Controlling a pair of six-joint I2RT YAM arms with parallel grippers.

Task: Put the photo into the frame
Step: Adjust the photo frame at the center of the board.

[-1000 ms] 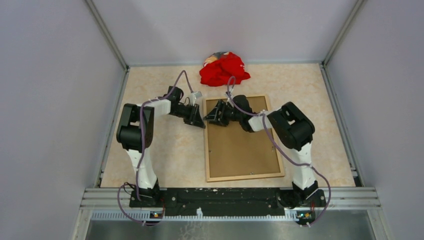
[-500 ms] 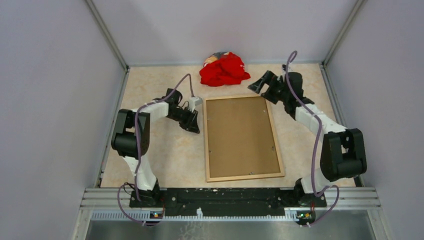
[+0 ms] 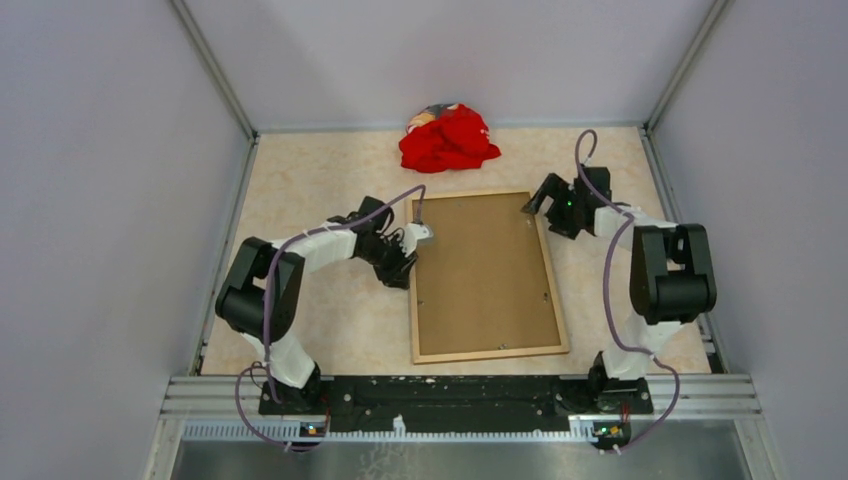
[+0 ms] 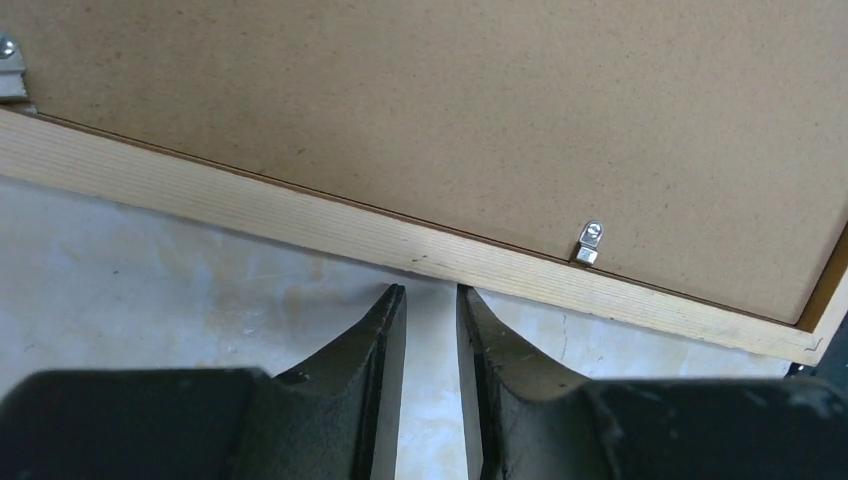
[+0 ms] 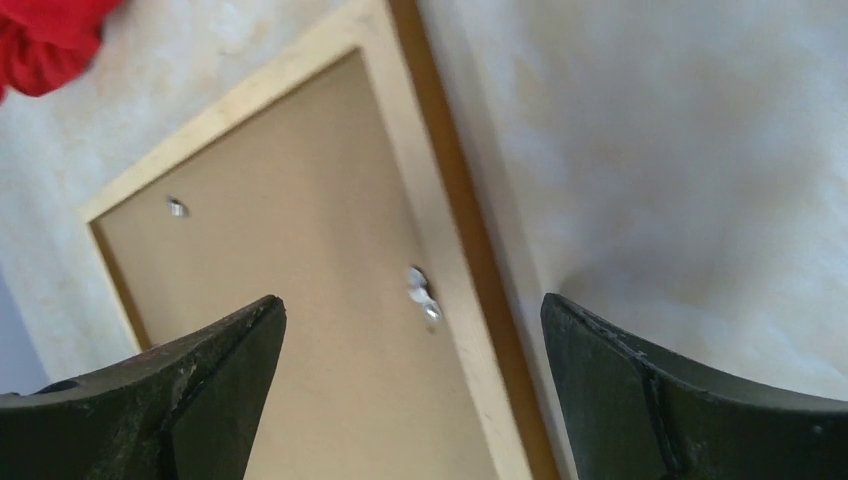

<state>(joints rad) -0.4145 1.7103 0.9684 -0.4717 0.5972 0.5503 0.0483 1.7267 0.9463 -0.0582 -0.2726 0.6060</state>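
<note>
Top external shows the frame [image 3: 413, 300] flat mid-table, long axis running away from the arms, board [image 3: 480, 270] filling it, photo unseen; left gripper [image 3: 402, 266], narrow and empty, nearly touches its left rail, right gripper [image 3: 541, 196], wide, hovers at its far right corner.

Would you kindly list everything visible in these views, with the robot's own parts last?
frame: one, light wood, back up, mid-table
backing board: one, brown, inside the frame
metal clips: several, silver, along the frame's inner edges
cloth: one, red, bunched at the table's far edge
table: one, beige marbled, beneath everything
left gripper: one, black, jaws slightly apart at the frame's left edge
right gripper: one, black, jaws wide open above the frame's far right corner
</note>
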